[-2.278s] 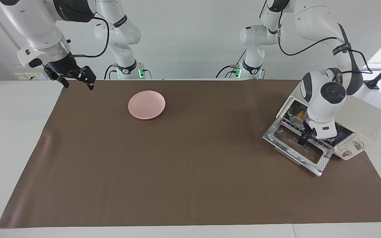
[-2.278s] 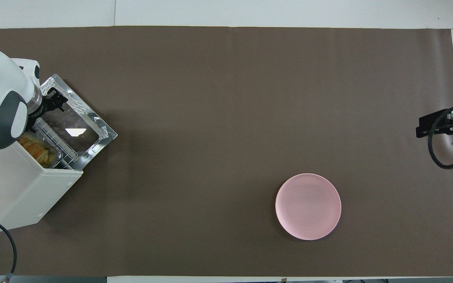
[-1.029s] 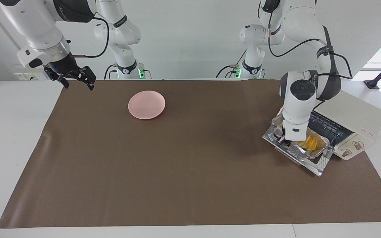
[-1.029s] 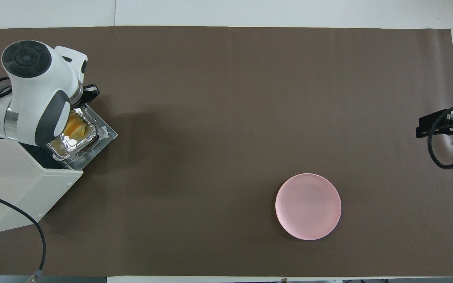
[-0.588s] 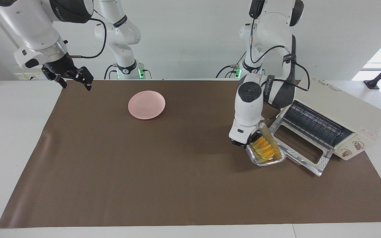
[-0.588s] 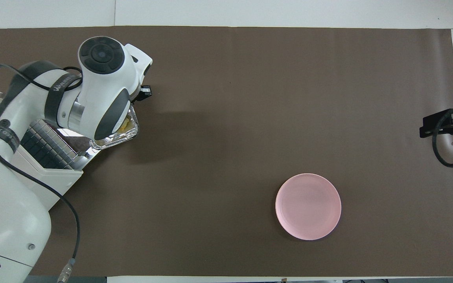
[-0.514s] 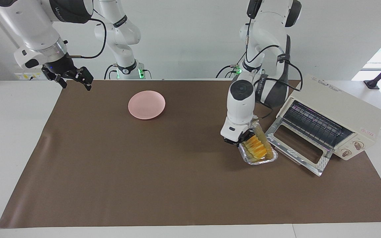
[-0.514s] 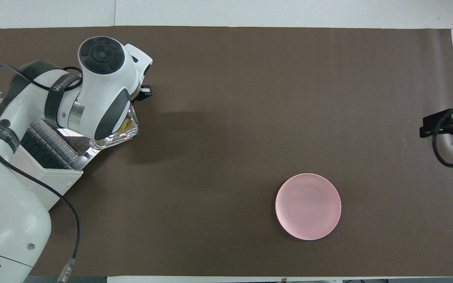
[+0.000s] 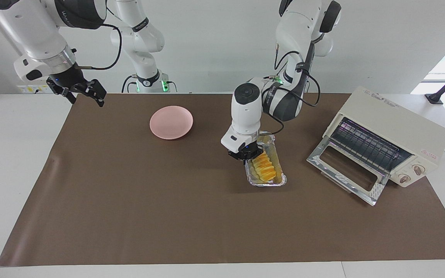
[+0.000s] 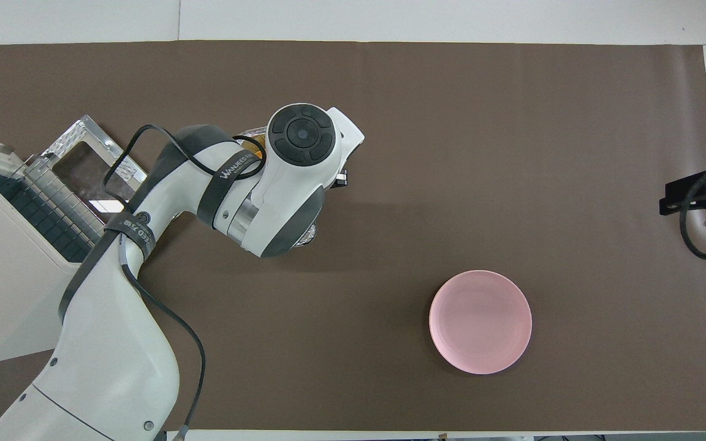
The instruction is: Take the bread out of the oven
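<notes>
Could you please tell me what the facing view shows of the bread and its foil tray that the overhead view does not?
Only the facing view shows the bread lying in the foil tray, with the left gripper on the tray's rim. Only the overhead view shows the left arm's wrist covering nearly all of the tray. Both show the oven with its door down, the pink plate, and the waiting right gripper.

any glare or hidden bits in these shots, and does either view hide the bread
Facing view: daylight blows out the window corner, and the bread shows clearly in its foil tray. Overhead view: a bright glint sits on the oven door glass, and the left arm covers the bread and nearly all of the tray.
</notes>
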